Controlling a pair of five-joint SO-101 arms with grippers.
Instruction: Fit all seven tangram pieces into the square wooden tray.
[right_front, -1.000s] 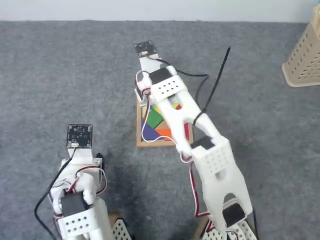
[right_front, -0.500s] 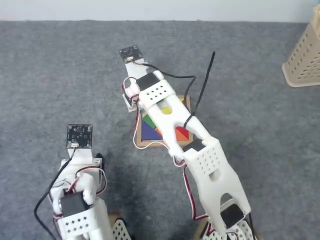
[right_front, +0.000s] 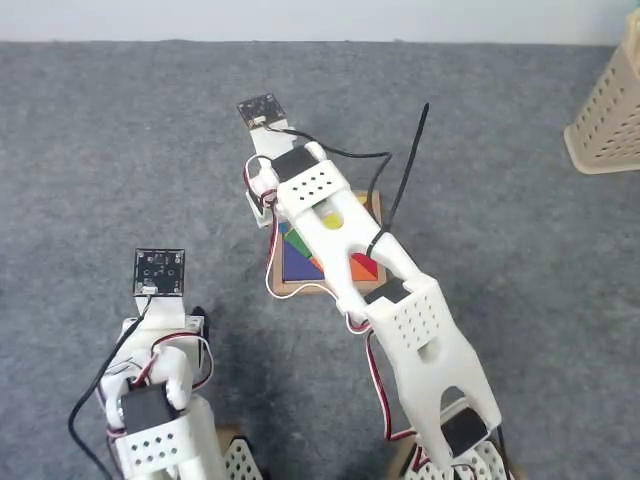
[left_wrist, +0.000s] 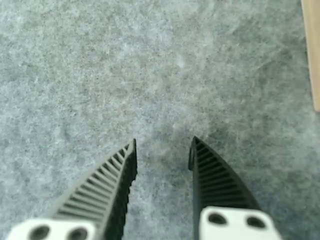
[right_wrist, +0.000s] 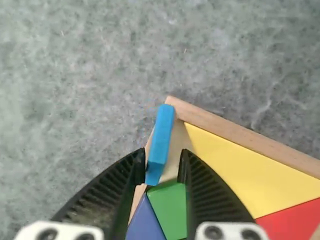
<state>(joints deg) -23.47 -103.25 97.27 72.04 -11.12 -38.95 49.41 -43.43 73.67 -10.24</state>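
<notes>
Both parted: right gripper (right_wrist: 162, 152) astride blue piece (right_wrist: 162, 134) on tray (right_wrist: 235, 131) rim, left gripper (left_wrist: 164, 143) over bare carpet (left_wrist: 100, 60).

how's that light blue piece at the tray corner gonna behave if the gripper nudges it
The blue piece looks like a rigid thin block, so it should not bend. It sits on edge at the corner of the tray rim, so a nudge from the right gripper would probably tip it flat. Its smooth faces may slip in a grip.
</notes>
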